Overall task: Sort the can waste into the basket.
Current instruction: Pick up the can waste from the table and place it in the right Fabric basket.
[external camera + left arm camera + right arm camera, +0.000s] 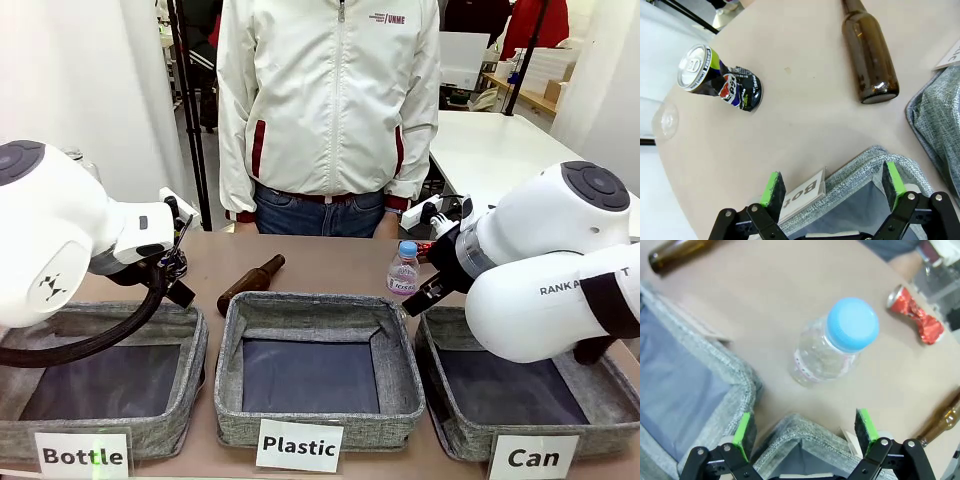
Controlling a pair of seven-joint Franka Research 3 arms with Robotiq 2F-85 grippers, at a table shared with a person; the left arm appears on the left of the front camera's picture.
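Here, red can (914, 315) on table (765, 295); right gripper (805, 432) spread.

Dark blue-black can (722, 80): waist crushed, silver top intact, standing upright on the table, ahead of the left gripper (832, 179) and off to the left of its jaws, well apart. Red can (915, 315): pinched at the middle, on its side, ahead and right of the right gripper (803, 424). Basket (440, 400): grey fabric, dark lining, white "Can" sign; a corner lies just beneath the right jaws.
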